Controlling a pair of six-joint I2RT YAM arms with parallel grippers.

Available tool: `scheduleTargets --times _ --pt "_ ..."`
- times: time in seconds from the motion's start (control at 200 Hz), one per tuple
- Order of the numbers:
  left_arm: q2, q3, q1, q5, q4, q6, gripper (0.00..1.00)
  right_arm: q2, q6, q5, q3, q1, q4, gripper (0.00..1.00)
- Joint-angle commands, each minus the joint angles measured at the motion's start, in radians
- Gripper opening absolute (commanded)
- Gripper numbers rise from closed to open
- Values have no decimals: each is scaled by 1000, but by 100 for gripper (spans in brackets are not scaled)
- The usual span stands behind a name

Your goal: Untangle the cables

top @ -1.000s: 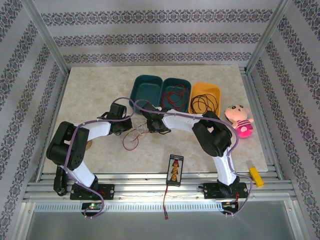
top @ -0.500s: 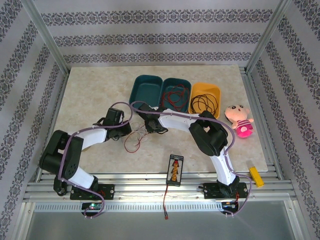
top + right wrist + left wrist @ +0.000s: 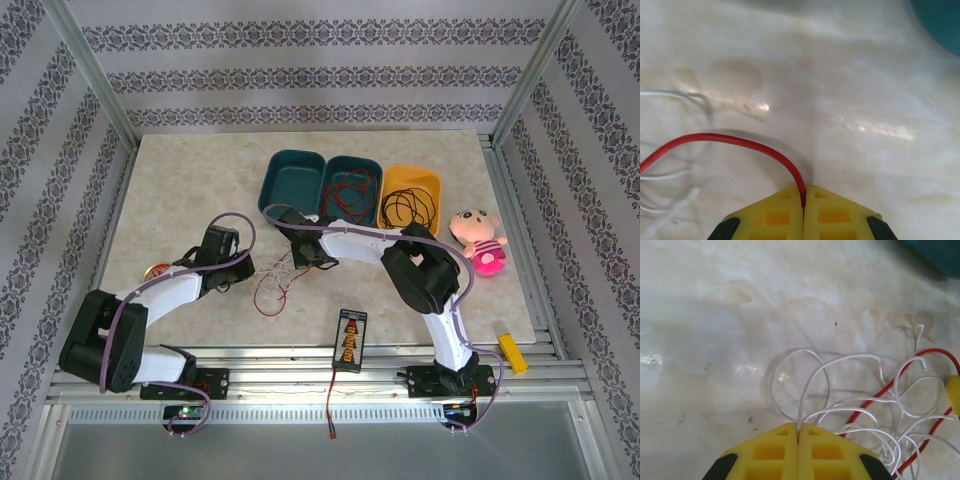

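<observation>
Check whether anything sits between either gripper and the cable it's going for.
Nothing visible does. The left gripper is shut on the white cable, and the right gripper is shut on the red cable. The two cables cross each other.

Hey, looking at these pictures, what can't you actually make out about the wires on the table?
Left wrist view: the white wire and red wire run off the bottom right edge, so part of where they cross is cut off.
Right wrist view: the red wire leaves the left edge; the white wire's loops there are blurred.
Top view: both wires are too small to trace.
</observation>
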Motion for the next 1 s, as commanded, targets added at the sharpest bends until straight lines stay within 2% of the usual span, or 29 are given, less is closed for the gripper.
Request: scheduleTargets --times 0.0,0.41,0.994 --pt "-62 -40 31 -80 -63 10 0 -93 21 62 -50 -16 -30 0" --pt "-181 -85 110 -129 -121 17 0 -323 18 165 -128 -50 -60 0" --pt "-157 -90 125 -126 -115 25 0 -743 -98 371 -182 -115 -97 0"
